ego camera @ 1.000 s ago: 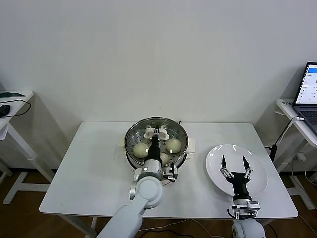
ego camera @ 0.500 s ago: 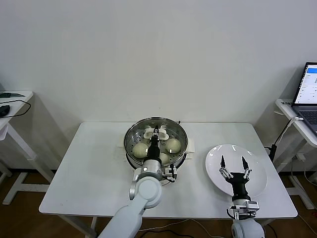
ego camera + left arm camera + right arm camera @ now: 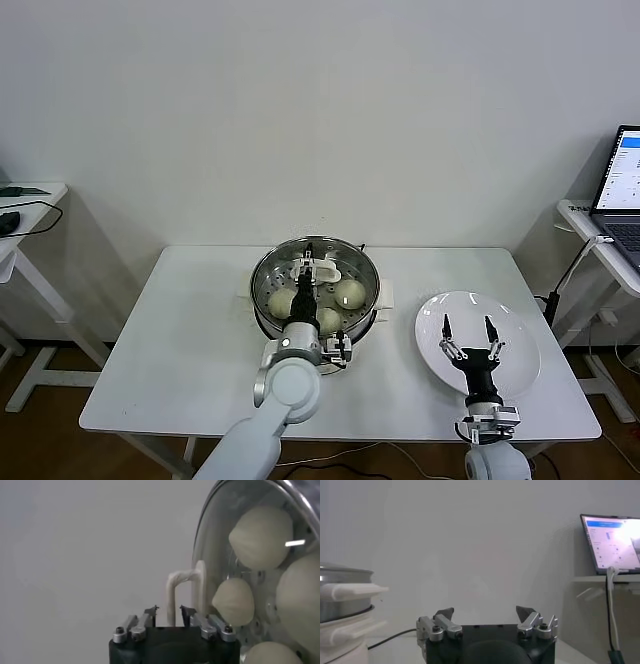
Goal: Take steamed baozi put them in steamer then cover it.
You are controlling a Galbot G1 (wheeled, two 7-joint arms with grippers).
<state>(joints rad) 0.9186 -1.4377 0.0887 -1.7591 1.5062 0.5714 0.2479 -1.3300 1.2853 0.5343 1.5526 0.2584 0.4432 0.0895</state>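
Head view: cover point(image 3: 316, 283) sits on the steamer point(image 3: 366, 312) mid-table, baozi point(image 3: 349, 292) visible beneath the glass.
Left gripper point(image 3: 307, 262) hovers at the cover's white handle point(image 3: 184, 596), fingers spread either side of it, not pinching. Right gripper point(image 3: 467, 332) waits over the white plate point(image 3: 520, 350) near the table's point(image 3: 180, 340) right end, fingers wide apart and holding nothing.

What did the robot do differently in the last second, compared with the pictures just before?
The left hand opened its fingers and let go of the cover's white handle, shifting slightly left over the steamer. The cover sits on the steamer, baozi under it. The right hand stayed open over the white plate.
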